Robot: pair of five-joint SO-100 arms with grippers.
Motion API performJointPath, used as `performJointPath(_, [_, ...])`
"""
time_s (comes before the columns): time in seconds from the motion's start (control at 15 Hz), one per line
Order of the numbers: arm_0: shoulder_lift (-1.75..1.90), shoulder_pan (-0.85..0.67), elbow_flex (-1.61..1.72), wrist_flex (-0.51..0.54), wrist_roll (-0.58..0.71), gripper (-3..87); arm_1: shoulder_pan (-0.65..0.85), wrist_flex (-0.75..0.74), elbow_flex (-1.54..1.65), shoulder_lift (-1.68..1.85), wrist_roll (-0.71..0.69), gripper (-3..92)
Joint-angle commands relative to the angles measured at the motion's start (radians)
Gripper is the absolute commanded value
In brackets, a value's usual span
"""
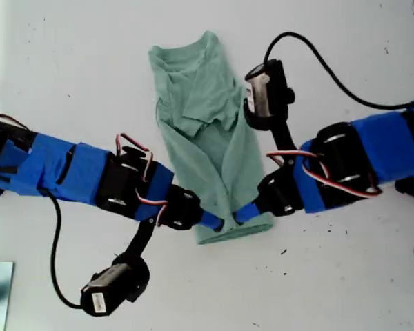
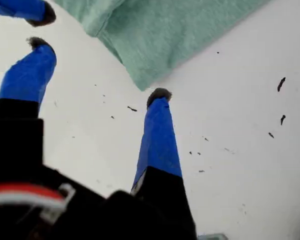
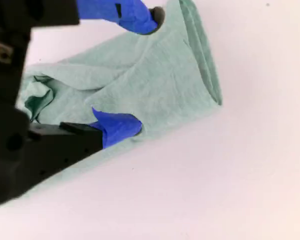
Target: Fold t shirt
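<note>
By one t shirt (image 1: 200,117) — my first end effector (image 2: 97,70), my second (image 3: 137,70) (both agape).

Bare white table (image 1: 90,69) lies wide open around the t shirt (image 1: 207,131); both arms crowd its lower hem, and a black cable (image 1: 331,76) loops across the exterior view's upper right.

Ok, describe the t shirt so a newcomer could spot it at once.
On the white table, two blue-taped arms reach in from the exterior view's left and right. Between them lies the t shirt, the only cloth there: pale green, folded into a long narrow strip, rumpled at its neckline end.
</note>
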Motion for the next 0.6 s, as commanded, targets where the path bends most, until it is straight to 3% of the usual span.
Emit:
performJointPath(0.0, [-0.018, -0.008, -0.052, -0.017, 0.015, 27.8, -0.026, -0.006, 0.034, -0.006, 0.037, 36.3])
performJointPath(0.4, [-0.222, -0.048, -0.080, -0.106, 0.032, 28.5, -0.029, -0.397, 0.339, -0.097, 0.038, 32.7])
performJointPath(0.47, [-0.235, -0.051, -0.080, -0.115, 0.043, 25.2, -0.028, -0.446, 0.339, -0.153, 0.032, 32.3])
performJointPath(0.53, [-0.239, -0.049, -0.080, -0.115, 0.049, 13.7, -0.029, -0.499, 0.337, -0.212, 0.028, 27.3])
